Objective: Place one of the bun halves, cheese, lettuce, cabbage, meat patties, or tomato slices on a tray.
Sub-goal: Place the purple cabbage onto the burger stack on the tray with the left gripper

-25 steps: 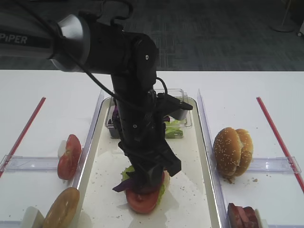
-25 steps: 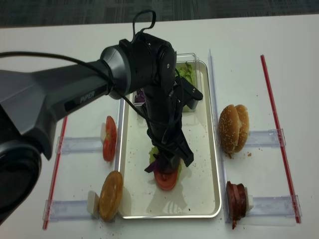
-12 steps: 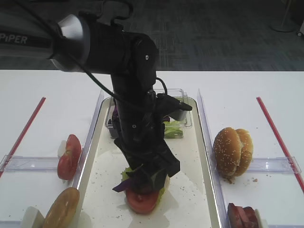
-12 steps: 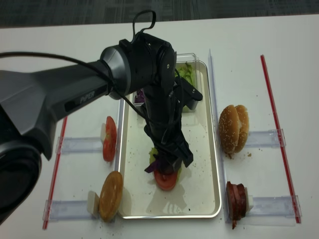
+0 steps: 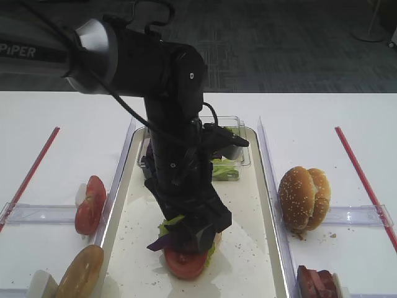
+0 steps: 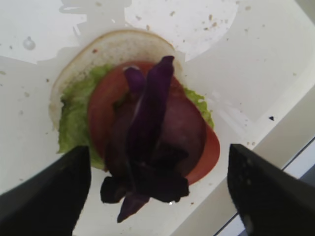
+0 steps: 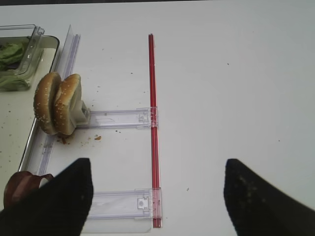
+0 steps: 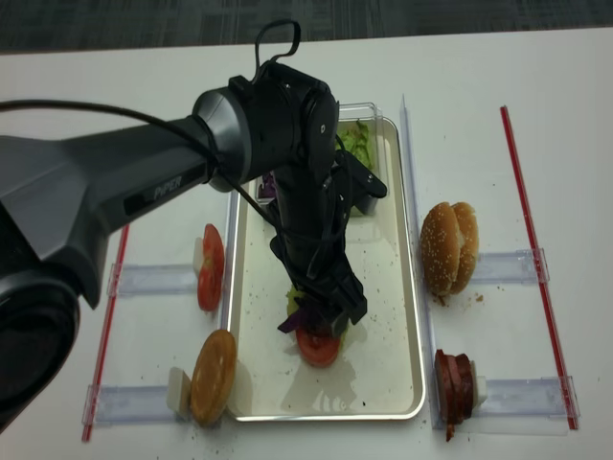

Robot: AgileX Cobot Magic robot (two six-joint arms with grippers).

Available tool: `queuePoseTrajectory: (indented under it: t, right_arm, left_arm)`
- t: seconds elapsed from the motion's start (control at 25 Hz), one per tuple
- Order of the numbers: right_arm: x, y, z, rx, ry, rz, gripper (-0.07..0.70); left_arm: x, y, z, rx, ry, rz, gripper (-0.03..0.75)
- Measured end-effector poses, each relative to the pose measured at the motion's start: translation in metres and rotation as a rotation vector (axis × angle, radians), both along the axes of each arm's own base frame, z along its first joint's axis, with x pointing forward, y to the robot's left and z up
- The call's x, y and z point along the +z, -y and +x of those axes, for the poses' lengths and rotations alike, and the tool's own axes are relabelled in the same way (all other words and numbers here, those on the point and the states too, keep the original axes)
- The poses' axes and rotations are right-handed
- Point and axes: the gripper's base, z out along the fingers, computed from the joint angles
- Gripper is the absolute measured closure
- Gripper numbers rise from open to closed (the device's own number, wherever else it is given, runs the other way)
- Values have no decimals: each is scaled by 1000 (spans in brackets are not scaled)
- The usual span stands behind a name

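Observation:
On the cream tray stands a stack: a bun half, lettuce, a tomato slice and, on top, dark purple cabbage. My left gripper hangs open just above the stack, its fingers wide apart on either side of the cabbage without touching it. From outside, the left gripper hides most of the stack; cabbage and tomato slice stick out below it. My right gripper is open and empty over the table right of the tray.
A clear plastic box with lettuce stands at the tray's far end. Left of the tray are tomato slices and a bun half on holders. Right of it are sesame bun halves and meat patties. Red strips edge the work area.
The left gripper's jaws have spread wider. The cabbage stays on the stack. The right gripper was already open.

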Motion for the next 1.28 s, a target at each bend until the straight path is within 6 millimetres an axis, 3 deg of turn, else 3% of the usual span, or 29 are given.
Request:
queuePoseTrajectory:
  t: [0.32,0.88,1.28]
  right_arm:
    - [0,0,0,0,0,0,61]
    - [0,0,0,0,0,0,61]
    - [0,0,0,0,0,0,61]
  left_arm:
    - [1,-1,-1,-3,-13,11,189]
    - [58,18,24,6,155,-110,189]
    - [59,18,25,1,167,-100,189]
